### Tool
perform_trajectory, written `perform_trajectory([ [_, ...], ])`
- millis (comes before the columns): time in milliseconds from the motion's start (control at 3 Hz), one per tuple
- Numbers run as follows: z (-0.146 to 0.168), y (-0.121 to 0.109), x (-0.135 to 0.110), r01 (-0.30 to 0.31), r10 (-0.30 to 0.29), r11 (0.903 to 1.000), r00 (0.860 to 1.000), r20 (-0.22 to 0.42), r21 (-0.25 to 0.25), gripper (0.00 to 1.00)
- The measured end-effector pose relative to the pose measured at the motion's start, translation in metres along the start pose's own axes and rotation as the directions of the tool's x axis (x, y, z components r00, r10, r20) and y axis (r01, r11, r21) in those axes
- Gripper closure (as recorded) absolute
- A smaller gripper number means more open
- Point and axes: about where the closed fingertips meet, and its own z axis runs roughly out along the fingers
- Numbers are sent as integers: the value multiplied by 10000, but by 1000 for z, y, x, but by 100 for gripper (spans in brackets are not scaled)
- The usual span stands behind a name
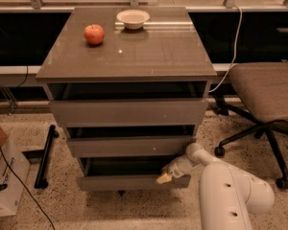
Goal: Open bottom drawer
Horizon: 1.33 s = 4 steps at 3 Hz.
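Note:
The bottom drawer [125,182] is the lowest grey-brown panel of the cabinet [127,56]. It stands pulled out a short way, with its dark inside [120,166] showing above the front. My gripper [166,175] is at the top edge of the drawer front, near its right end, with its pale fingertips hooked over the edge. My white arm [230,195] reaches in from the lower right.
Two larger drawer fronts [127,111] sit above. An apple [94,34] and a white bowl [133,18] sit on the cabinet top. An office chair [264,95] stands to the right. A cardboard box [5,176] and a black bar [44,155] lie on the floor at left.

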Motion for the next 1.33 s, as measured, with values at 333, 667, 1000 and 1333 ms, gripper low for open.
perform_trajectory([
  [333, 9, 6, 17, -354, 345, 9992, 9985, -428, -201, 0],
  [667, 13, 11, 29, -680, 658, 9972, 9958, -643, -323, 17],
  [1000, 13, 11, 29, -681, 660, 9972, 9957, -644, -324, 31],
  [1333, 13, 33, 53, -1280, 1218, 9904, 9865, -1091, -514, 55],
])
